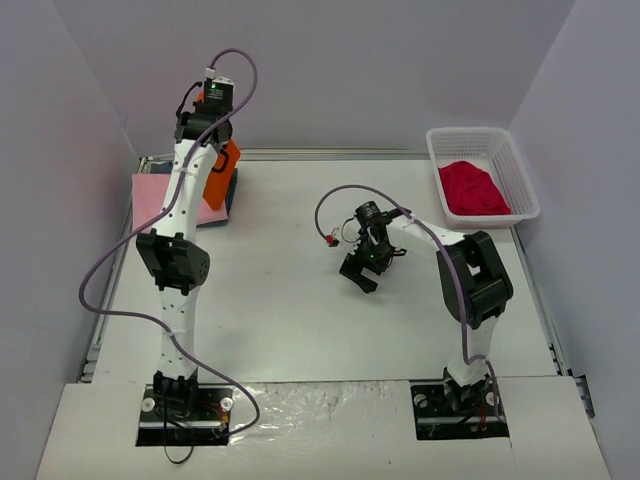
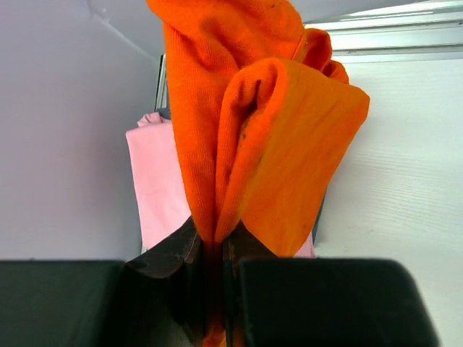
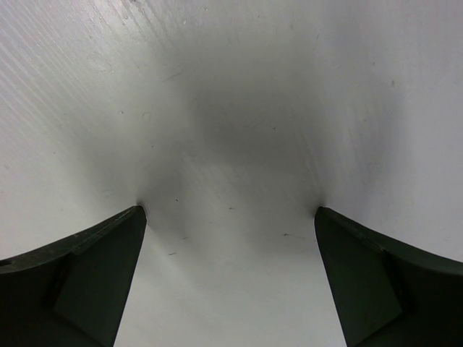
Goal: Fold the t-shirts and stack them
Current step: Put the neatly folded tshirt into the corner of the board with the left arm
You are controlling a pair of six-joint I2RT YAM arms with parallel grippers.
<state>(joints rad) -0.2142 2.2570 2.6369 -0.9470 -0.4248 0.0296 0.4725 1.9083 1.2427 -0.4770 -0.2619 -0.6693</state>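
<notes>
My left gripper (image 2: 217,242) is shut on a bright orange t-shirt (image 2: 268,123), which hangs bunched from it above the far left of the table; in the top view the orange t-shirt (image 1: 224,172) shows beside the raised left arm. Beneath it lies a flat light pink t-shirt (image 1: 152,200), also visible as the pink t-shirt (image 2: 155,184) in the left wrist view, with a dark blue-grey t-shirt (image 1: 231,192) edge next to it. A crimson red t-shirt (image 1: 470,188) lies crumpled in the basket. My right gripper (image 1: 360,273) hovers open over bare table (image 3: 231,144) near the middle, nothing between its fingers (image 3: 94,275).
The white lattice basket (image 1: 520,170) stands at the far right corner. Grey walls close in the left, back and right sides. A metal rail runs along the table's left edge (image 1: 110,300).
</notes>
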